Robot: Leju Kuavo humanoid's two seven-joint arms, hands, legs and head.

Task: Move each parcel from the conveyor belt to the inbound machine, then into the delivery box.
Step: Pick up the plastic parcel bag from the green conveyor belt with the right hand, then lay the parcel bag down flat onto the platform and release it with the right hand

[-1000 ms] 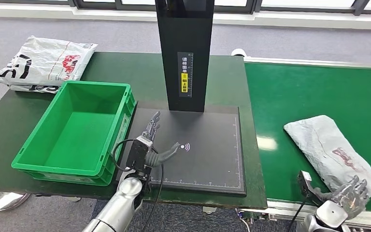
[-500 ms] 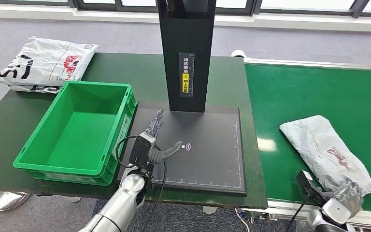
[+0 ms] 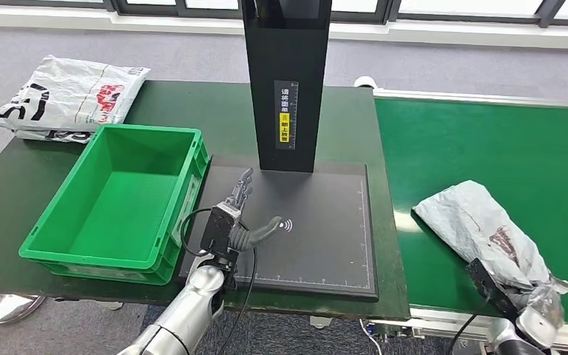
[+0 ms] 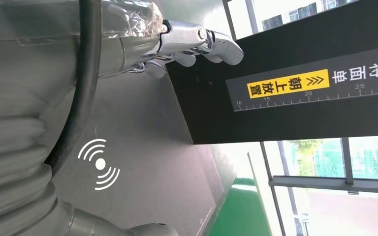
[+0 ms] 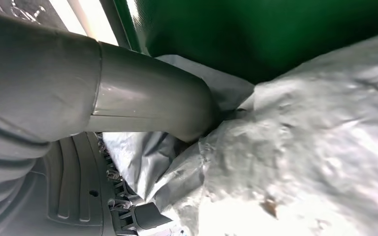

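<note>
The left silver arm reached forward and its many-fingered left hand (image 3: 235, 214) was held open, the dark fingers (image 4: 202, 42) stretched straight and apart, the thick grey thumb out to the side. The right hand (image 3: 540, 314), low at the edge, gripped a crumpled grey plastic parcel (image 3: 484, 233), thumb (image 5: 152, 101) pressed into it.

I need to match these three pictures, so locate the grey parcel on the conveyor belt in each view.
Head view: grey parcel lies at lower right on the green conveyor belt, its near end in the right robot hand.
Left wrist view: not in it.
Right wrist view: fills the right half, against the thumb.
Shared landmark: the green belt.
</note>
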